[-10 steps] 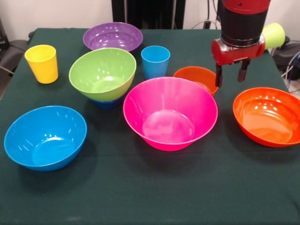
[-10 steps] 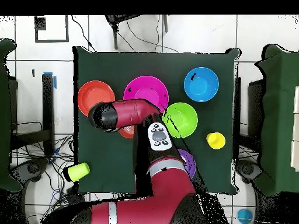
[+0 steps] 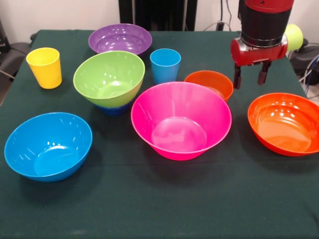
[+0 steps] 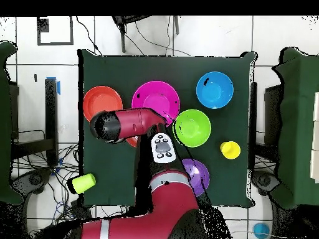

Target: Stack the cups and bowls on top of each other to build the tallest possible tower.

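Open and empty, the hand (image 3: 250,78) hung above the green-covered worktop (image 3: 149,209), between the small orange bowl (image 3: 209,83) and the orange-red bowl (image 3: 284,123). Glossy and round, the lime green bowl (image 3: 109,77) sat nested on a small dark blue bowl (image 3: 113,109), beside the pink bowl (image 3: 181,120).

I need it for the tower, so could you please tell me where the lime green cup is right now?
In the overhead view the green cup lies on its side on the table, partly over its left edge near the robot's end; in the front view it peeks from behind the arm.
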